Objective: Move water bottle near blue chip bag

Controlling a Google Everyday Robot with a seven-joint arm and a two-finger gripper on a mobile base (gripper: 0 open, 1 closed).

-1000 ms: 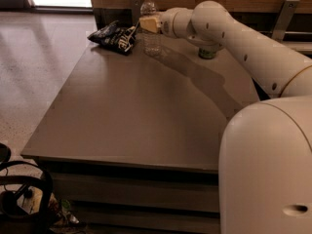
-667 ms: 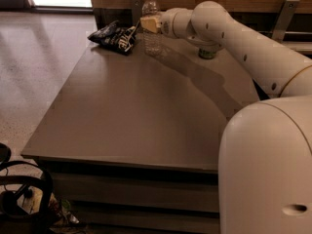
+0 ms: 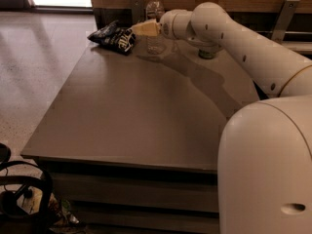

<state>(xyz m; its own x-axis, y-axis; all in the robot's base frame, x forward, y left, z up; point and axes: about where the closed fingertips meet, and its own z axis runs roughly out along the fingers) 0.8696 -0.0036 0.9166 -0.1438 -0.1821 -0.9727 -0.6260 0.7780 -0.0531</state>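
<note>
The water bottle (image 3: 155, 13) is clear with a white cap. It stands upright at the far end of the table, just right of the blue chip bag (image 3: 113, 35), a dark crinkled bag with white lettering that lies flat. My gripper (image 3: 145, 29) reaches in from the right at the bottle's mid-height. Its cream tip lies across the front of the bottle and points toward the bag. The middle of the bottle is hidden behind the gripper.
A green can (image 3: 207, 53) stands behind my arm, mostly hidden. The grey table (image 3: 131, 111) stretches toward me. A wooden wall runs behind its far edge. Black cables and bags (image 3: 24, 199) lie on the floor at lower left.
The bottle's cap has shifted slightly to the right and the gripper has opened wider. The chip bag has not moved.
</note>
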